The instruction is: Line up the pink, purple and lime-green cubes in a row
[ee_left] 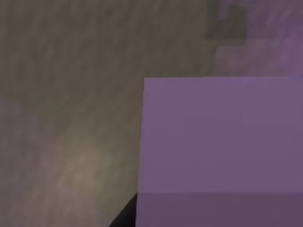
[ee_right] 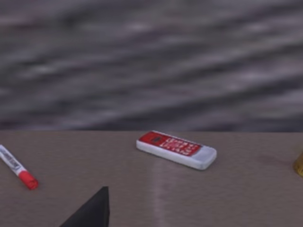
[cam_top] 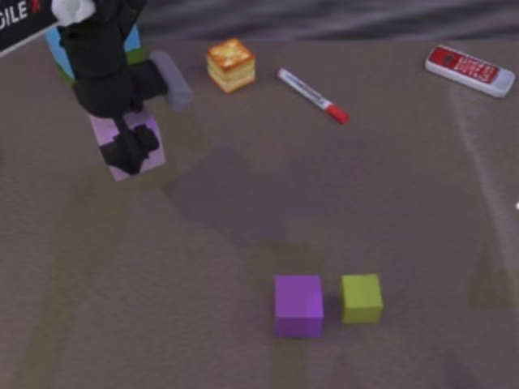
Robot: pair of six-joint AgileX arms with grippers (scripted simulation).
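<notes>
Pink cube [cam_top: 122,134] sits at ten o'clock on the counter [cam_top: 243,211], under my left hand [cam_top: 134,150]; I cannot tell if the hand is clamped. Grab it square, then set it just beside the purple cube [cam_top: 298,304], which sits at six o'clock by the lime-green cube [cam_top: 361,297].

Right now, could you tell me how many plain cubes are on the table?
3. The pink cube is at the table's far left under the left hand; the purple cube and lime-green cube sit side by side near the front centre. The arm may hide others.
</notes>
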